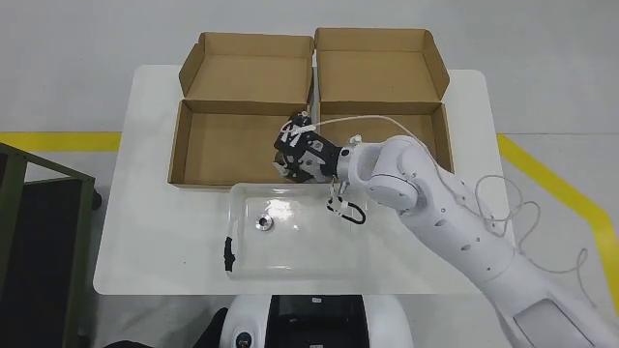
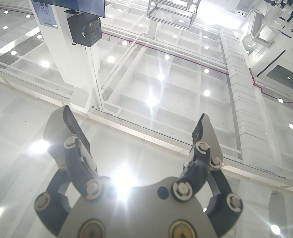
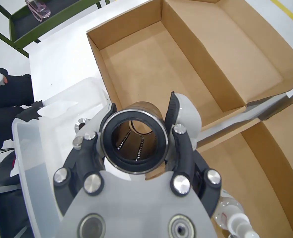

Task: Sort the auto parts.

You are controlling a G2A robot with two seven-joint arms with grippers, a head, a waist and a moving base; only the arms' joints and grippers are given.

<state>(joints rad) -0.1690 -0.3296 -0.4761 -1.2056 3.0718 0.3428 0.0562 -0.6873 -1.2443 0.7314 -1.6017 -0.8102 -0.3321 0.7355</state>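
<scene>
**Transfer step of the sort.** The right gripper (image 3: 141, 102) pinches one linear bearing (image 3: 135, 139) across its barrel. It holds the bearing over the 5 o'clock corner of the left box (image 1: 222, 145), which lies at 11 o'clock on the table (image 1: 145, 232). The pick appears done and the drop is not yet made. The next move probably calls for carrying the bearing farther in over the box floor, lowering it, and then spreading the jaws so that it does not roll or catch the wall. The left gripper (image 2: 135, 115) points up at the ceiling, with its jaws spread and nothing between them.

**Count:**
- Two open cardboard boxes, the right box (image 1: 426, 130) at 1 o'clock.
- One clear tray (image 1: 300, 246) at 6 o'clock.
- One held bearing.
- One small round metal part (image 1: 266, 222) in the tray.
- One black loop (image 1: 350, 213) beside the arm. It hangs from the arm and does not lie in the tray.
</scene>
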